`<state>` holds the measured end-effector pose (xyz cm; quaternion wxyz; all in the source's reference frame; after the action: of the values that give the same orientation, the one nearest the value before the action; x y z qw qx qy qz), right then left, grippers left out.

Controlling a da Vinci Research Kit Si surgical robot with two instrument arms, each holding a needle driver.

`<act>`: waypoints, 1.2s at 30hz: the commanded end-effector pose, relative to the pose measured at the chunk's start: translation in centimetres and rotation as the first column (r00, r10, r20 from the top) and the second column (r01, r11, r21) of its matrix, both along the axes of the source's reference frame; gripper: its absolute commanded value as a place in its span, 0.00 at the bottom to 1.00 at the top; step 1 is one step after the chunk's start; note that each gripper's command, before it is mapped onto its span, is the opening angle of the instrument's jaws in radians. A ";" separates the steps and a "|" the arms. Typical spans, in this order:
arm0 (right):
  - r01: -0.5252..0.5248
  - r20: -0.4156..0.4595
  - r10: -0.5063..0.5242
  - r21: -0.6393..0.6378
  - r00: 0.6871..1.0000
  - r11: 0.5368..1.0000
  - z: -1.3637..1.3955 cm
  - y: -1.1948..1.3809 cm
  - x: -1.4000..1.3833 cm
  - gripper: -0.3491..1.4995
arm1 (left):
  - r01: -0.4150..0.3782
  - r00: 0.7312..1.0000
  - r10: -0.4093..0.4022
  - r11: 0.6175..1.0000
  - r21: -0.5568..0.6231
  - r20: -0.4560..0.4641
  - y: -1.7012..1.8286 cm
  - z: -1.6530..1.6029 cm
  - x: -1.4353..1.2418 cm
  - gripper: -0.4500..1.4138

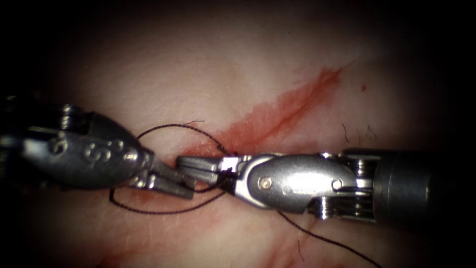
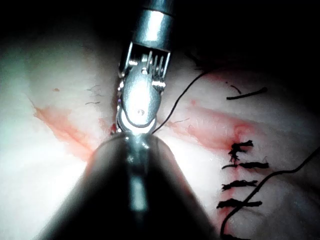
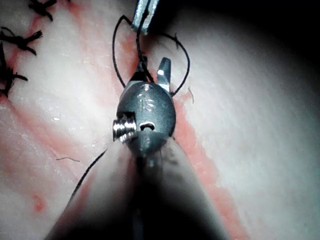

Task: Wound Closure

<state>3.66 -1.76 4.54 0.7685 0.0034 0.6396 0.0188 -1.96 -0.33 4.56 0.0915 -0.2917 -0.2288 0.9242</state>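
Note:
Over the red-stained cut in the tissue, the two tools meet tip to tip. My left tool comes in from the left, its jaws shut on the dark thread. My right tool points left above it with its jaws slightly open, and thread crosses their base. The thread arcs over both tips, curves below them and trails off to the lower right. In the right wrist view the right tool has thread between its jaws, running up to the left tool.
Several finished stitches with dark knots close an older part of the cut; the same stitches show in the right wrist view. Short cut ends of thread lie on the tissue. Red fluid stains the cut's edges.

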 end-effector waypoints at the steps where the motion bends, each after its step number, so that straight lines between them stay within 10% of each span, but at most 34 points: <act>1: 0.000 -0.005 -0.001 -0.016 1.000 1.000 0.03 0.05 0.14 0.91 | 0.000 1.000 0.000 1.000 -0.001 0.001 0.01 0.05 -0.05 0.00; 12: -0.019 -0.052 0.018 -0.014 0.998 1.000 -0.07 0.07 0.07 0.90 | -0.002 1.000 0.002 1.000 0.008 0.004 0.04 0.01 0.03 0.00; 24: -0.047 -0.179 0.054 0.044 0.982 0.998 -0.80 0.32 -0.61 0.87 | 0.056 0.998 -0.057 0.998 -0.008 -0.024 0.32 0.00 0.41 0.00; 36: -0.042 -0.199 0.059 0.089 0.978 0.995 -0.62 0.26 -0.81 0.88 | 0.163 0.975 -0.186 0.971 -0.173 -0.121 0.81 0.00 0.82 0.00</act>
<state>2.77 -1.54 3.91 0.6986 0.0212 0.7123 0.0650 -1.01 0.49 4.58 0.1706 -0.2470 -0.1095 0.9476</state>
